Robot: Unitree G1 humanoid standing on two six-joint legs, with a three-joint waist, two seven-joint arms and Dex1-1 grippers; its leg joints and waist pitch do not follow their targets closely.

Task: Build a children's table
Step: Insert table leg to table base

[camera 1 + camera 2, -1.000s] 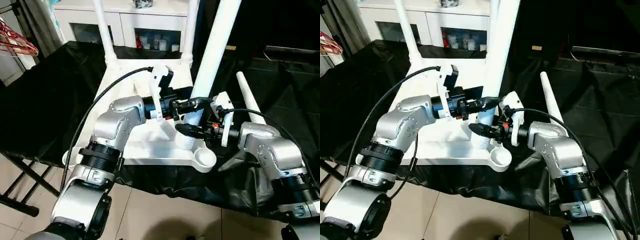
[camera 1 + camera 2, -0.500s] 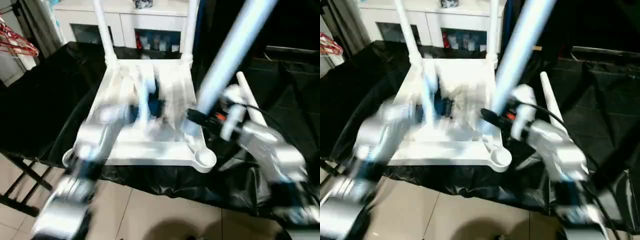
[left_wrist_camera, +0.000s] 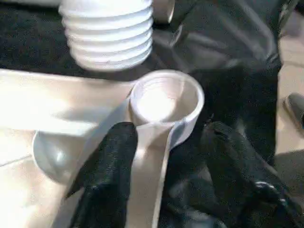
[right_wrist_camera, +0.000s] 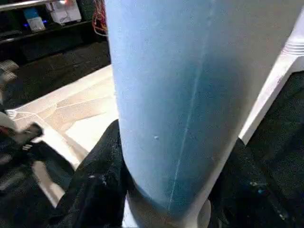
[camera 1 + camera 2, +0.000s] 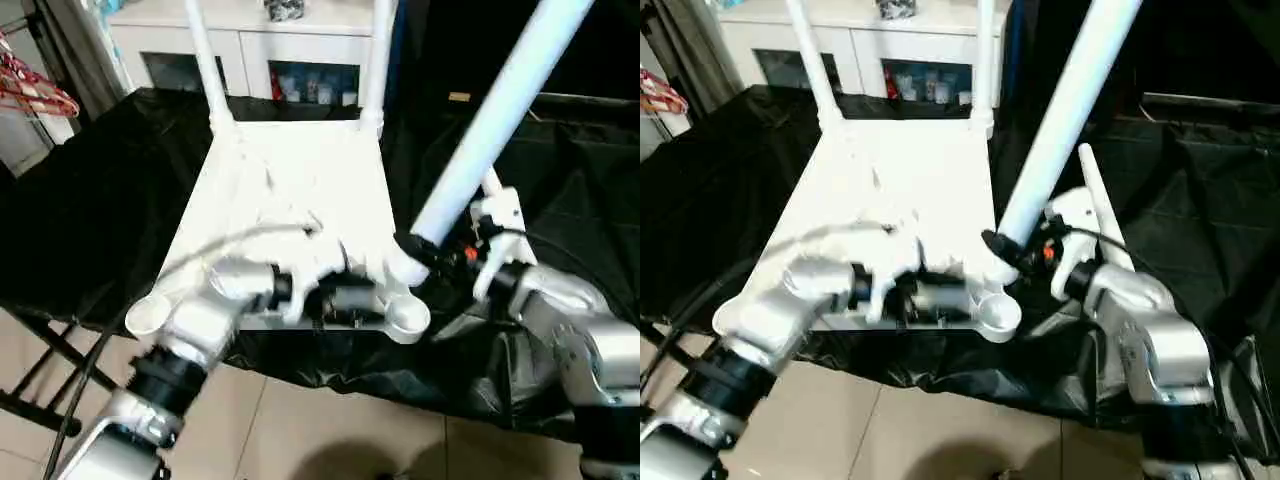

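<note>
Black cloth (image 5: 90,200) | right end effector (image 5: 412,250) grips leg (image 5: 490,130) | left end effector (image 3: 166,156) open beside socket (image 3: 166,102)

White table (image 5: 300,180) and leg (image 5: 490,130), black cloth (image 5: 90,200)

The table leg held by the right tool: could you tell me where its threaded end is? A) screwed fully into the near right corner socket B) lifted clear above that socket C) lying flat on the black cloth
B: the table leg, gripped by the right tool, hangs tilted with its threaded end above the empty corner socket.
</note>
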